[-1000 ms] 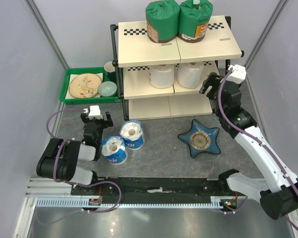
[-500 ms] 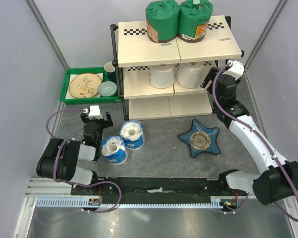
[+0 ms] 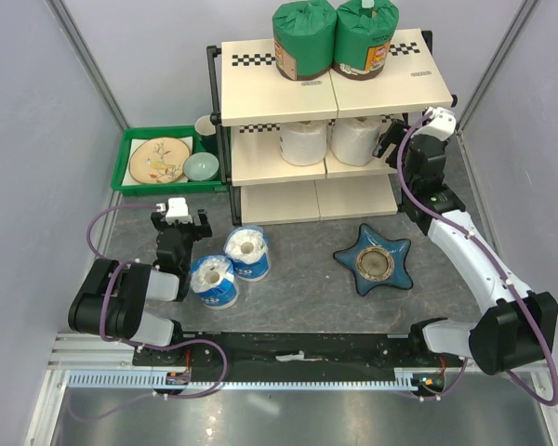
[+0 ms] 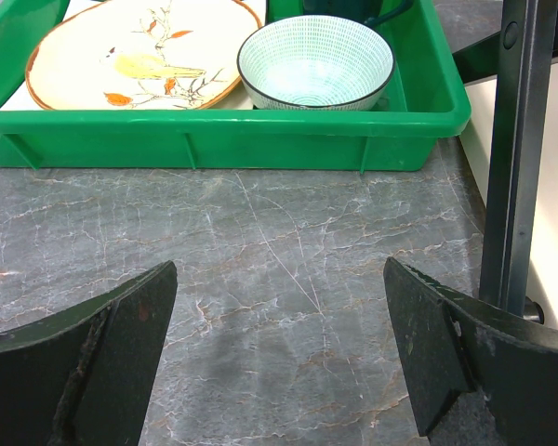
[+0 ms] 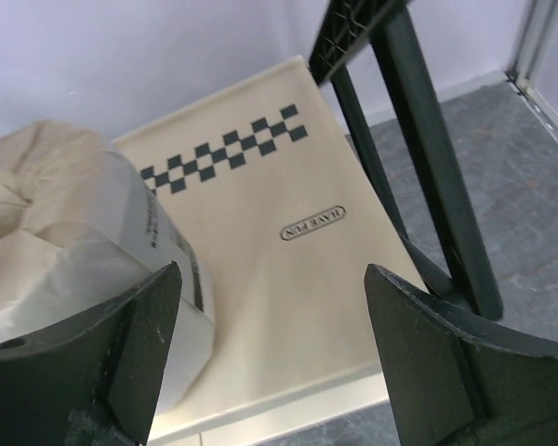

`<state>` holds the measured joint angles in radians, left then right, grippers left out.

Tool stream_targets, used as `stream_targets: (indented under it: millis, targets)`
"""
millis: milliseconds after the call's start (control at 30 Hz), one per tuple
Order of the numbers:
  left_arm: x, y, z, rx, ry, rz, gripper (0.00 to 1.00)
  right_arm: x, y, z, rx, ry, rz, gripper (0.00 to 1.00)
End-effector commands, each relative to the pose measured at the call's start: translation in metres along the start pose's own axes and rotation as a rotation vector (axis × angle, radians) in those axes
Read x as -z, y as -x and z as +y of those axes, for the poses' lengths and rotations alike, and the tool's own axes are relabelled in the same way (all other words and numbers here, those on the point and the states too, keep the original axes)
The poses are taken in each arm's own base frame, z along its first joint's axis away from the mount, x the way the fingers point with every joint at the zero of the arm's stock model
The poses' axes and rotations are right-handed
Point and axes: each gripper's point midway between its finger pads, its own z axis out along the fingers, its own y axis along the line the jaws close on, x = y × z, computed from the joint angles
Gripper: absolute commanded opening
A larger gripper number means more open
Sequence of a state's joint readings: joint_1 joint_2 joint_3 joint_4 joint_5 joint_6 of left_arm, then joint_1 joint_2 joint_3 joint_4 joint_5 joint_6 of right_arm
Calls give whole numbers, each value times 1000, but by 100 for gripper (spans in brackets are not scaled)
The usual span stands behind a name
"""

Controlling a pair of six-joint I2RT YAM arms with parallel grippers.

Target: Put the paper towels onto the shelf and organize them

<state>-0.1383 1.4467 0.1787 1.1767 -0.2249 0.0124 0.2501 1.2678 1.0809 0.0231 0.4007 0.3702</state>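
Note:
The shelf (image 3: 260, 102) stands at the back. Two green paper towels (image 3: 304, 42) sit side by side on its top board, and two white ones (image 3: 303, 142) on the middle tier. Two blue-and-white rolls (image 3: 247, 253) stand upright on the table in front of the shelf's left end. My right gripper (image 3: 388, 147) is open at the right end of the middle tier. In the right wrist view its jaws (image 5: 272, 316) span bare board (image 5: 288, 242), with a white roll (image 5: 65, 242) beside the left finger. My left gripper (image 3: 178, 223) is open and empty over the table (image 4: 279, 316).
A green tray (image 3: 130, 178) with a plate (image 4: 139, 51), a bowl (image 4: 314, 60) and a mug sits left of the shelf. A blue star-shaped dish (image 3: 374, 258) lies on the table at the right. The shelf's black leg (image 4: 516, 158) is close to my left gripper's right side.
My right gripper has moved back and slightly left to the right end of the shelf's middle tier, and its jaws have widened a little. The left arm and all the rolls are unchanged.

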Motion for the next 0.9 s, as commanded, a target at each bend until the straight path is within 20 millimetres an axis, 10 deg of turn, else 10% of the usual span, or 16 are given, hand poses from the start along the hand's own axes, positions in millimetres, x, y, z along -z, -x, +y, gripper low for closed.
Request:
stream_targets:
  millis: [0, 867]
  targets:
    - [-5, 16, 1, 4, 5, -56, 99, -4, 7, 15, -28, 78, -34, 88]
    - [-5, 15, 1, 3, 5, -53, 99, -1, -4, 30, -29, 179, 2, 87]
